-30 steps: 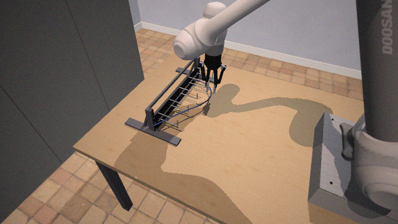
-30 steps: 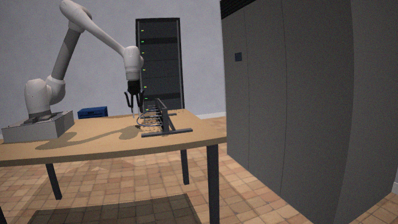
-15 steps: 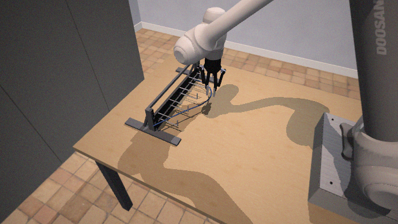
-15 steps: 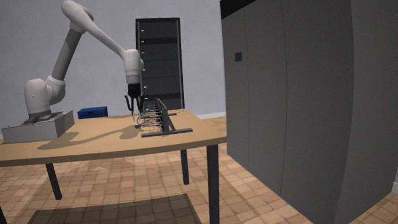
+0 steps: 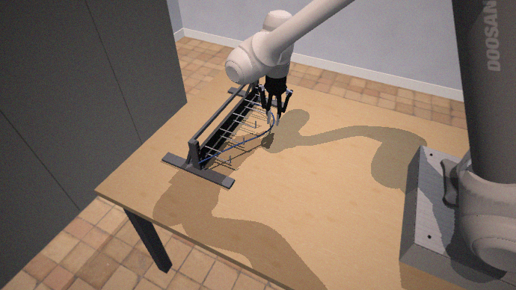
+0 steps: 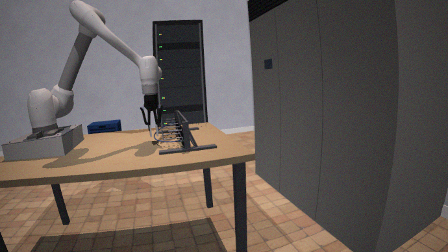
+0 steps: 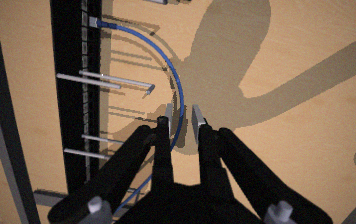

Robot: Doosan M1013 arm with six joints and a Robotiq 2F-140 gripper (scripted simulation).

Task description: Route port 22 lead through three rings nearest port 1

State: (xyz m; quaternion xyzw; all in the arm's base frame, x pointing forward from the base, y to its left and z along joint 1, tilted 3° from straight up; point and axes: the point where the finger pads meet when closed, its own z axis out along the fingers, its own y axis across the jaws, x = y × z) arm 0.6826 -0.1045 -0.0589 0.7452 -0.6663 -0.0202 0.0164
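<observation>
The blue lead leaves a pale plug near the rack's far end in the top view. It bows out in front of the rings, then runs back to the rack's near end. My gripper points down in front of the rack, fingers a little apart. The lead passes between or just below the fingertips, with a gap at the right finger; it is not clamped. The rings' thin rods stick out from the rack. Whether the lead is inside any near-end ring cannot be told. Port numbers are unreadable.
The rack stands upright on two feet on the table. A tall grey cabinet is behind the rack's back. The arm's base box stands on the front side.
</observation>
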